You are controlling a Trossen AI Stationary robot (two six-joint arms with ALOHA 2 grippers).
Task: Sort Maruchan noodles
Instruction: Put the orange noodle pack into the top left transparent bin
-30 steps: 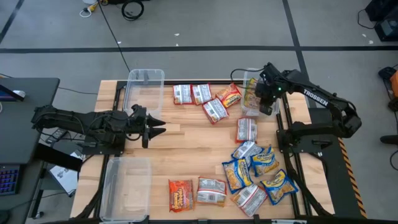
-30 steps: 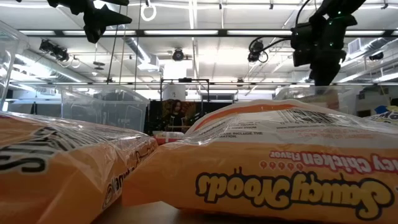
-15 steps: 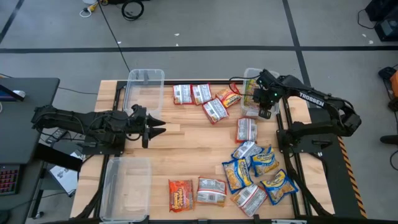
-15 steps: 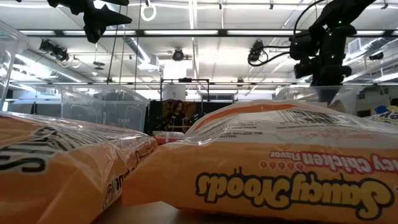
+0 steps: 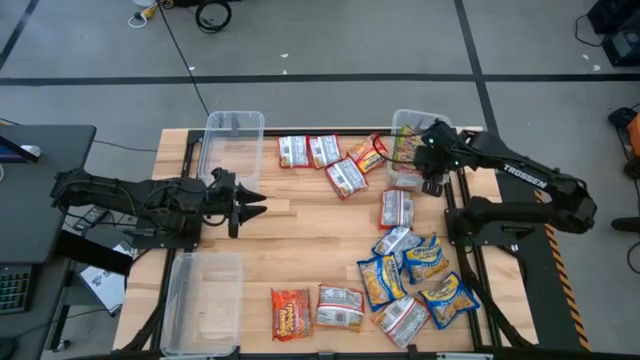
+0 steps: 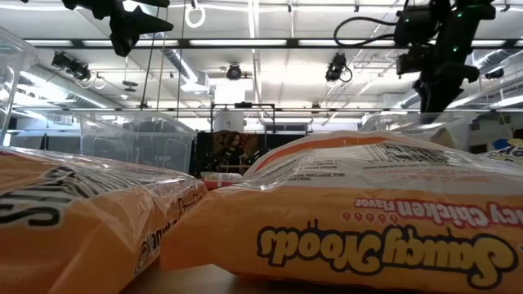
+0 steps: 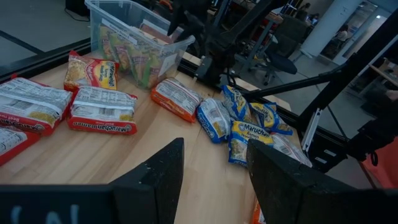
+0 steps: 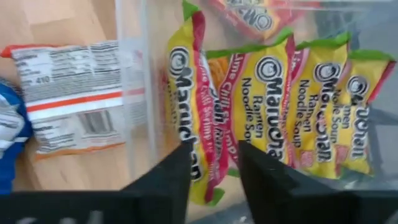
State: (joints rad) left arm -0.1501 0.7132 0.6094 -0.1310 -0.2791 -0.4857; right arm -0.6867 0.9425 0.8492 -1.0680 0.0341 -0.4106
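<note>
We still see most Maruchan noodles point(image 5: 405, 275) loose on the desk point(image 5: 300, 235); a few stand in the far bin point(image 8: 134, 93). Our right end effector point(image 5: 432, 185) hovers there, fingers parted, empty. Left end effector point(image 5: 250, 208) waits, open.

Just beyond the right gripper point(image 8: 214, 168), the yellow packets point(image 8: 277, 109) standing in the clear bin point(image 8: 134, 81) read "Maruchan Ramen Noodle Soup", one adding "Lime Chili"; ahead of the left gripper point(image 7: 214, 177), a blue-and-yellow packet point(image 7: 249, 134) and a red-edged packet point(image 7: 102, 112) read "Maruchan"; in the low view, the near orange packet point(image 6: 351, 220) shows, upside down, "Saucy Noods" and "Chicken Flavor".
</note>
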